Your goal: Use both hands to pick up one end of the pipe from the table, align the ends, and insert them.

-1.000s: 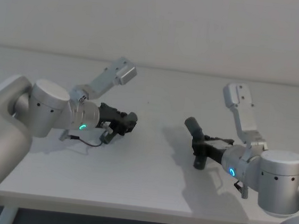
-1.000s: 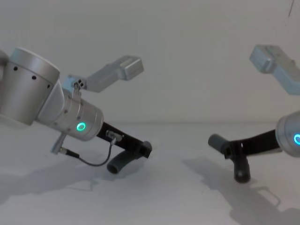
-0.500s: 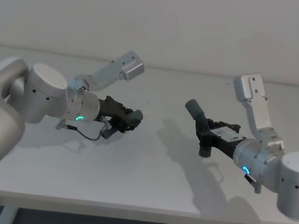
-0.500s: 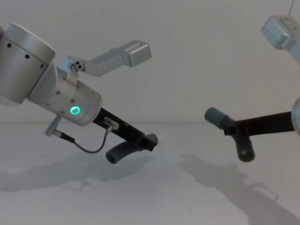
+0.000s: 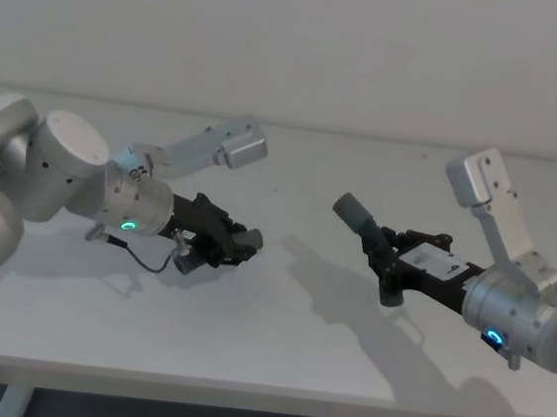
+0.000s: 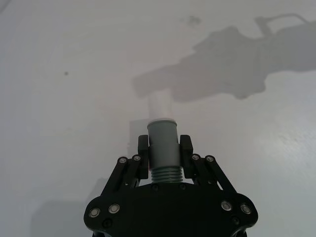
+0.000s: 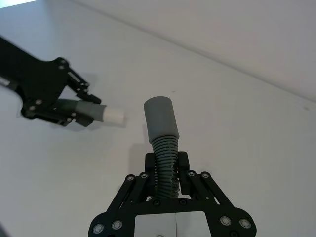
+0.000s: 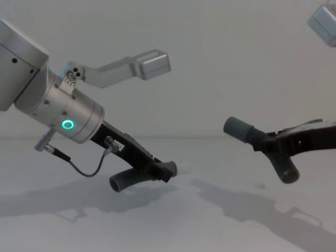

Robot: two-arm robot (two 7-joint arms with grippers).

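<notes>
My left gripper point(image 5: 242, 244) is shut on one dark grey pipe piece point(image 6: 163, 143), held just above the white table point(image 5: 275, 338). Its white-tipped end point(image 7: 111, 116) points toward the other arm, and its bent tail point(image 8: 127, 179) hangs low. Farther right, my right gripper point(image 5: 389, 267) is shut on the ribbed neck of the second pipe piece point(image 7: 160, 120), raised well above the table with its smooth grey end point(image 5: 351, 212) facing left. A wide gap separates the two ends. In the wrist views the left gripper point(image 6: 164, 148) and right gripper point(image 7: 167, 165) each clamp their piece.
Shadows of both arms fall across the table between and in front of the grippers. A plain white wall point(image 5: 306, 42) stands behind the table's far edge. The table's front edge point(image 5: 239, 394) runs close below the arms.
The right gripper has lifted its pipe piece higher and shifted right. The left arm has tilted down more steeply, carrying its piece slightly right, still low over the table.
</notes>
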